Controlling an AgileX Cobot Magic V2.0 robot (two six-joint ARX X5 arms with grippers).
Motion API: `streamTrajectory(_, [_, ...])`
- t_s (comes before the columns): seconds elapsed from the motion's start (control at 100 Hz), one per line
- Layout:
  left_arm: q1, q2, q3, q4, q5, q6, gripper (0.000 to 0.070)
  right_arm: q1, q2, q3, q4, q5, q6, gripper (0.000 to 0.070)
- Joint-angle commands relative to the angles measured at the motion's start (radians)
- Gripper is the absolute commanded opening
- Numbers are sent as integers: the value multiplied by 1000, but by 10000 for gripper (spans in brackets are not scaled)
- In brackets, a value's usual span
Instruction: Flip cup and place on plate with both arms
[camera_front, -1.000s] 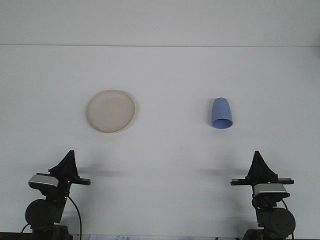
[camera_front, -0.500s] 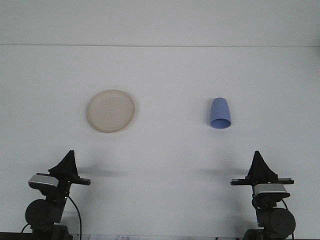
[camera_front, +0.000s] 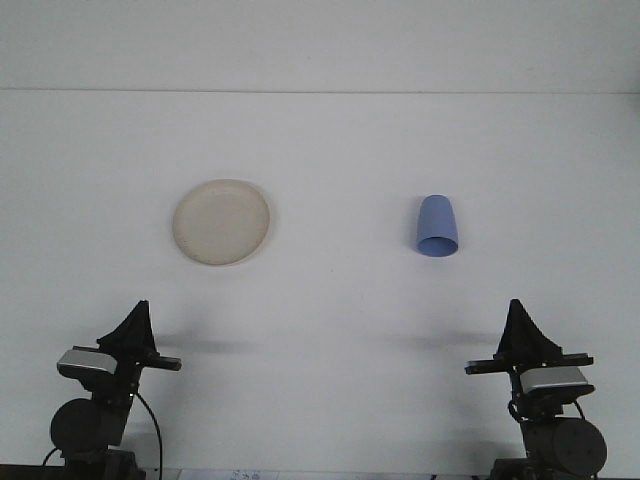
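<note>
A broad white surface (camera_front: 330, 300) fills nearly the whole front view, matte and evenly lit, with faint soft shadows stretching inward from each arm near the bottom. At its far edge a thin straight line marks where it meets a plain pale wall (camera_front: 320, 45), which takes up the top strip of the picture and carries no detail at all.

The cream plate (camera_front: 221, 222) lies flat on the left half of the surface, round, with a shallow raised rim. Well apart from it, on the right half and at about the same depth, sits the blue cup (camera_front: 438, 226). Its wider rim is at the bottom and its narrower rounded end at the top (mouth-down or lying tipped toward the camera, I cannot tell from this angle). Nothing touches either one.

Both arms sit low at the near edge, far from the plate and the cup. The left tool (camera_front: 131, 325) shows as a dark tapering shape pointing up above a grey camera housing and a black joint; the right tool (camera_front: 522, 327) mirrors it on the opposite side. Each holds nothing. Seen edge-on like this, how far their jaws are parted cannot be told.
</note>
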Motion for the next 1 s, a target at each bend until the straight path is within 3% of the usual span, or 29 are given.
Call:
streamTrajectory(0.0, [0,-2,-18,14,-3,12,13,2,38,74,-105,-19,6,0])
streamTrajectory(0.33, [0,-2,-18,14,-3,12,13,2,455,429,-395,-44,1,0])
streamTrajectory(0.58, [0,-2,-18,14,-3,12,13,2,674,490,-345,-44,26,6])
streamTrajectory(0.62, [0,-2,-18,14,-3,12,13,2,703,490,-341,-44,42,83])
streamTrajectory(0.72, [0,-2,-18,14,-3,12,13,2,778,483,-336,-32,31,485])
streamTrajectory(0.75, [0,-2,-18,14,-3,12,13,3,797,475,-320,-32,28,550])
streamTrajectory(0.99, [0,-2,-18,14,-3,12,13,83,895,313,1,13,31,549])
